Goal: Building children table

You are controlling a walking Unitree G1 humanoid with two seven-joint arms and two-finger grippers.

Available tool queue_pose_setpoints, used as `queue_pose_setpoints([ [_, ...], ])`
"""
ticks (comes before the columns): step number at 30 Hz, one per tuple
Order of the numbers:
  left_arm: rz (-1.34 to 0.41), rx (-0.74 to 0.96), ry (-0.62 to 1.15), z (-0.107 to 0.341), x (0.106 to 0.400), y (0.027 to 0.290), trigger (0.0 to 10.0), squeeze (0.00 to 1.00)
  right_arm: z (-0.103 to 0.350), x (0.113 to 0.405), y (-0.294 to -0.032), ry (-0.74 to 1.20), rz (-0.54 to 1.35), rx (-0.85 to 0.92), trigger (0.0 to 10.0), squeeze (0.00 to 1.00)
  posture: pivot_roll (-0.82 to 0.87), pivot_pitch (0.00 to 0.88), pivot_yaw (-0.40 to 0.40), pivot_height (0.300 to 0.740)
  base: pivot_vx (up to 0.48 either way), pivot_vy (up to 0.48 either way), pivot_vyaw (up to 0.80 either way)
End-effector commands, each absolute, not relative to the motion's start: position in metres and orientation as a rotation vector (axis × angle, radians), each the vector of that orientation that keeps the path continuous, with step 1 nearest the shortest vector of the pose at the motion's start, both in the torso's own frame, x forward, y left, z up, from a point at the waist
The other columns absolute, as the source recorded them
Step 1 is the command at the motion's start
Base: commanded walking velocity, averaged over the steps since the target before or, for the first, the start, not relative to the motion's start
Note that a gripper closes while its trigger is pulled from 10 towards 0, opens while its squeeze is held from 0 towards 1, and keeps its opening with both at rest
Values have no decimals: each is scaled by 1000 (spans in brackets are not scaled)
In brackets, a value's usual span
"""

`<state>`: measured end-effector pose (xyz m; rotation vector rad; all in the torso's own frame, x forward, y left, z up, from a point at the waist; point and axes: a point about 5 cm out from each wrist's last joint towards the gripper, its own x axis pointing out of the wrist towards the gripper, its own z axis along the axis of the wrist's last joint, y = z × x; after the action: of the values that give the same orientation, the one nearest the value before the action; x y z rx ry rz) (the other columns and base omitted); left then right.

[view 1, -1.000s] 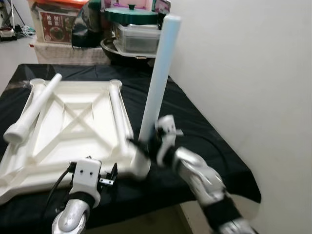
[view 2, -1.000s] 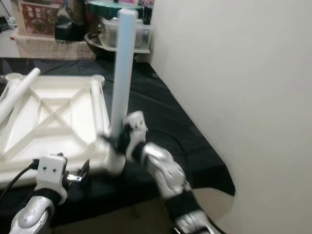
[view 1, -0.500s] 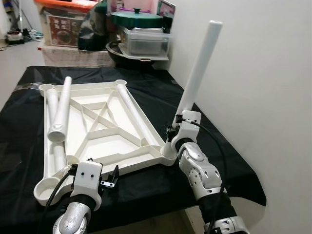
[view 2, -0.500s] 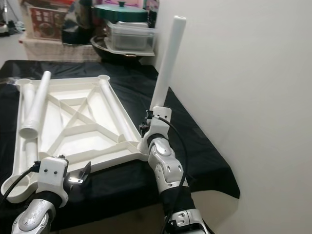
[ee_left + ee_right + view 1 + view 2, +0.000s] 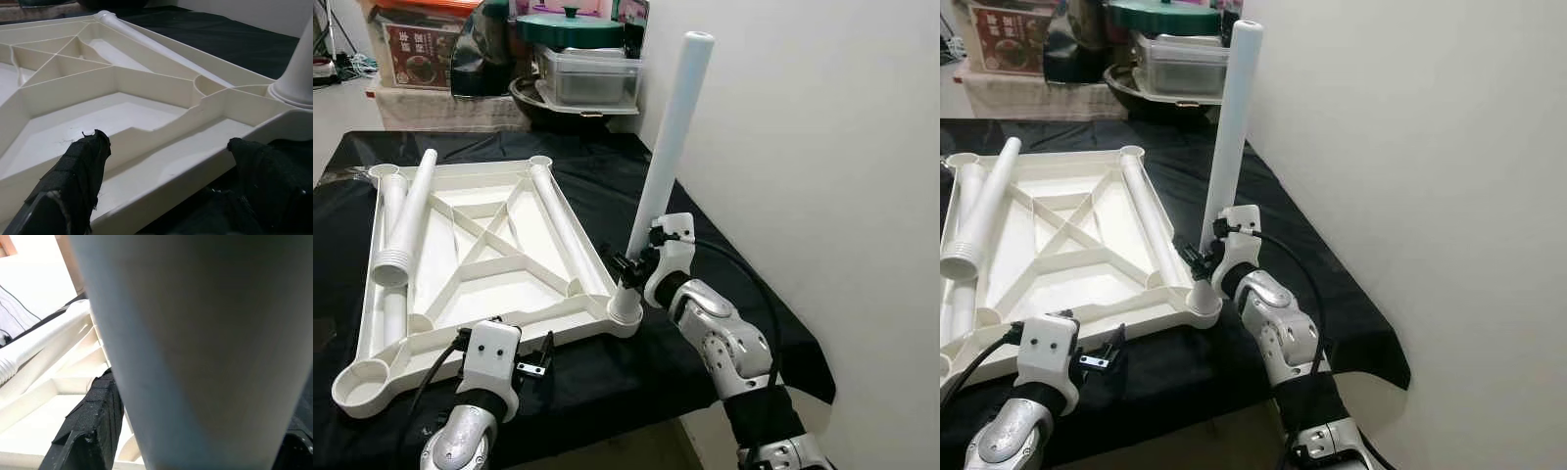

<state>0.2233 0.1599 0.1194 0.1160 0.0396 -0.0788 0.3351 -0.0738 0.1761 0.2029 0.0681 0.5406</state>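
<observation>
The white table top (image 5: 480, 269) lies upside down on the black cloth. A long white leg (image 5: 668, 147) stands nearly upright in its near right corner socket (image 5: 625, 311). My right gripper (image 5: 632, 264) is shut on the low part of that leg (image 5: 195, 357), one black finger (image 5: 93, 431) at each side. Two loose legs (image 5: 406, 220) lie along the top's left side. My left gripper (image 5: 534, 356) hovers open at the top's front rim (image 5: 195, 166), with its fingers (image 5: 73, 181) apart and nothing between them.
A white wall (image 5: 803, 147) rises close on the right, just past the edge of the cloth-covered table (image 5: 734, 255). Behind the table stand a pot with a green lid (image 5: 573, 24), a clear plastic box (image 5: 587, 78) and a printed carton (image 5: 416, 54).
The leg in my right gripper has shifted but still stands nearly upright in the corner socket. The whole view has shifted. My left gripper stays open at the front rim.
</observation>
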Motion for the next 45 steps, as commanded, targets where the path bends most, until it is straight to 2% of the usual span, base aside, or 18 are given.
queue_pose_setpoints([
  [1, -86, 127, 50, 118, 222, 161, 10000, 0, 176, 335, -87, 40, 485, 159, 10000, 1000, 159, 0, -166, 740, 0, 0, 0],
  [5, -87, 125, 58, 117, 220, 161, 10000, 0, 167, 323, -110, 58, 401, 161, 10000, 1000, 130, 0, -155, 740, 0, 0, 0],
  [11, -90, 124, 63, 116, 218, 161, 10000, 0, 159, 309, -121, 80, 359, 121, 10000, 1000, 118, 0, -155, 740, 0, 0, 0],
  [12, -87, 124, 65, 116, 218, 162, 10000, 0, 155, 299, -127, 96, 348, 116, 10000, 1000, 112, 0, -153, 740, 0, 0, 0],
  [18, -83, 124, 67, 116, 217, 162, 10000, 0, 154, 289, -129, 101, 359, 115, 10000, 1000, 103, 0, -152, 740, 0, 0, 0],
  [19, -81, 123, 69, 116, 216, 163, 10000, 0, 154, 281, -130, 117, 378, 81, 10000, 341, 91, 0, -149, 740, 0, 0, 0],
  [20, -77, 123, 71, 115, 215, 163, 10000, 0, 151, 272, -130, 193, 437, 110, 10000, 0, 88, 0, -151, 740, 0, 0, 0],
  [22, -75, 122, 73, 115, 214, 163, 10000, 0, 148, 265, -129, 249, 484, 132, 10000, 0, 86, 0, -151, 740, 0, 0, 0],
  [23, -63, 120, 77, 114, 214, 165, 10000, 0, 140, 259, -141, 314, 442, 20, 10000, 0, 82, 0, -149, 740, 0, 0, 0],
  [24, -63, 120, 77, 114, 214, 165, 10000, 0, 140, 259, -141, 314, 442, 20, 10000, 0, 82, 0, -149, 740, 0, 0, 0],
  [25, -49, 117, 81, 113, 213, 166, 10000, 0, 132, 256, -155, 380, 343, -42, 10000, 0, 79, 0, -152, 740, 0, 0, 0],
  [31, -26, 121, 84, 113, 213, 170, 10000, 0, 122, 254, -160, 488, 342, -17, 10000, 0, 78, 0, -150, 740, 0, 0, 0],
  [33, -8, 130, 87, 112, 213, 173, 10000, 0, 120, 252, -160, 460, 368, -22, 10000, 0, 76, 0, -144, 740, 0, 0, 0],
  [35, 45, 144, 83, 114, 211, 179, 10000, 0, 126, 247, -159, 319, 390, -48, 10000, 0, 77, 0, -134, 740, 0, 0, 0],
  [38, 65, 138, 65, 120, 205, 177, 10000, 0, 133, 242, -153, 242, 414, -55, 10000, 0, 80, 0, -129, 740, 0, 0, 0],
  [45, 30, 177, 30, 133, 196, 165, 10000, 0, 142, 241, -135, 186, 446, -28, 10000, 0, 97, 0, -126, 740, 0, 0, 0],
])
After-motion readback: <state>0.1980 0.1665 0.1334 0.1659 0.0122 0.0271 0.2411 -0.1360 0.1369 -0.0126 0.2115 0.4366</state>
